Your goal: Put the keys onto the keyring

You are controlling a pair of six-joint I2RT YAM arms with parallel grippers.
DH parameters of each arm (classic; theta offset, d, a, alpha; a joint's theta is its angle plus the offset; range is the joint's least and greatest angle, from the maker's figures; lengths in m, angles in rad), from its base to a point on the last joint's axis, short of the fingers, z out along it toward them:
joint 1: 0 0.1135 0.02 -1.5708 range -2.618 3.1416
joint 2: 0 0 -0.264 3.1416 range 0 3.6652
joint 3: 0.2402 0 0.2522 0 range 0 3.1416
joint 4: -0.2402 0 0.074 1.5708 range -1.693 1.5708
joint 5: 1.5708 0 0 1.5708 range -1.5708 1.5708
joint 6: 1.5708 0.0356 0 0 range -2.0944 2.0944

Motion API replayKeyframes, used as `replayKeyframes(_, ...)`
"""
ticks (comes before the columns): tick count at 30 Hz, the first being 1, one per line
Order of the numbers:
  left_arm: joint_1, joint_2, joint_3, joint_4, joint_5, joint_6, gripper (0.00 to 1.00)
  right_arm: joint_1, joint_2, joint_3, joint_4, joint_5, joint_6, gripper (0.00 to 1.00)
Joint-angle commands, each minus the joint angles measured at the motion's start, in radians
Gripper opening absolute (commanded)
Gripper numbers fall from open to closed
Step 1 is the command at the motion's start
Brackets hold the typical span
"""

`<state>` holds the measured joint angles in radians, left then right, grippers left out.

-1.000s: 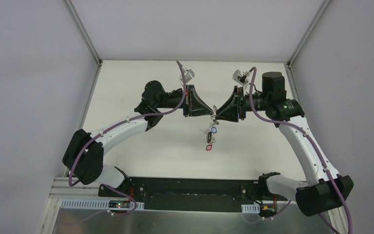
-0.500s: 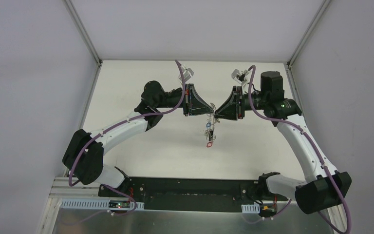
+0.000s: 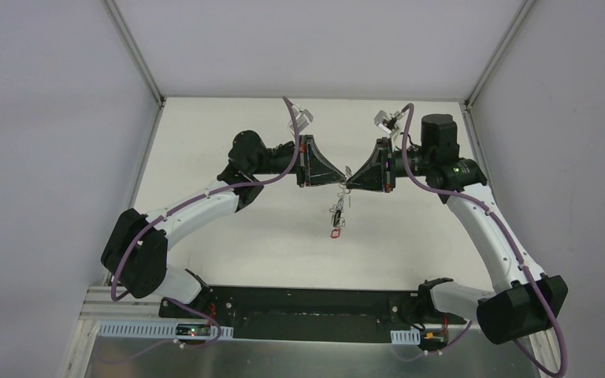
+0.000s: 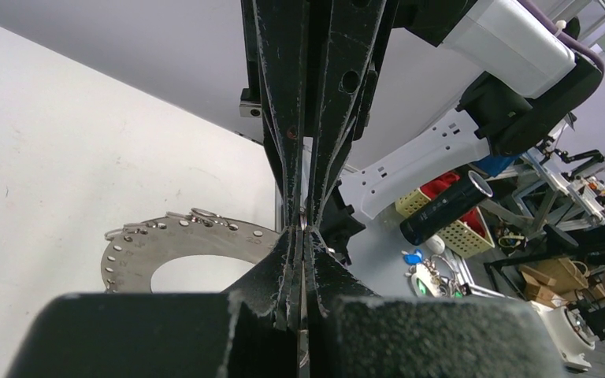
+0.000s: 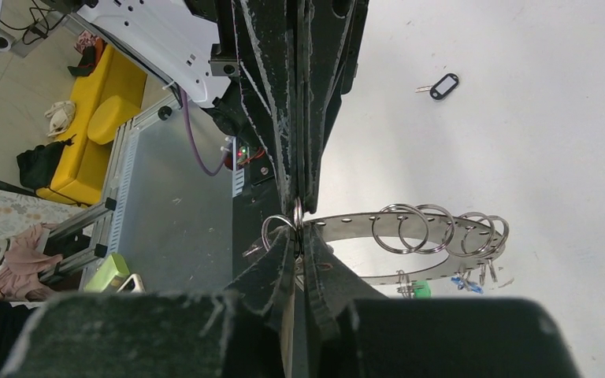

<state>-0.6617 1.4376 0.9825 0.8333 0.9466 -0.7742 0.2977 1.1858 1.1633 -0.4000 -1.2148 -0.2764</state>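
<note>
While the left gripper [image 3: 340,183] is clamping the keyring [image 5: 354,225], the right gripper [image 3: 350,186] is gripping it too. Squeezing squarely is looking wisest.

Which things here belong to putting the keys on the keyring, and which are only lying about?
For the job:
keyring
hanging keys already on it
black-tagged key lying on the table

Only lying about, beyond the table:
yellow basket
black cylinder
yellow sofa
</note>
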Motion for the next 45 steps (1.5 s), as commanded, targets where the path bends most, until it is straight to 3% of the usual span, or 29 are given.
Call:
replayKeyframes(1,-0.007,-0.011,0.002,0.066,-0.015,0.004,0.00,-0.006,-0.008,0.013,0.025,-0.034,-0.005,0.03)
replayKeyframes(13,-0.007,-0.057,0.003,-0.129,0.029,0.238,0.00,0.013,-0.017,0.103,-0.186,0.105,-0.189,0.00)
replayKeyframes(20,-0.006,-0.086,0.102,-0.486,0.070,0.518,0.32,0.113,0.023,0.188,-0.403,0.293,-0.337,0.00)
replayKeyframes(23,-0.004,-0.088,0.119,-0.538,0.075,0.562,0.44,0.150,0.045,0.212,-0.446,0.366,-0.371,0.00)
replayKeyframes(26,-0.004,-0.080,0.125,-0.553,0.082,0.578,0.50,0.188,0.071,0.249,-0.491,0.426,-0.403,0.00)
replayKeyframes(36,-0.013,-0.014,0.139,-0.521,0.112,0.589,0.47,0.244,0.125,0.309,-0.557,0.484,-0.423,0.00)
replayKeyframes(45,-0.027,0.022,0.150,-0.506,0.135,0.584,0.28,0.248,0.138,0.314,-0.550,0.476,-0.417,0.00)
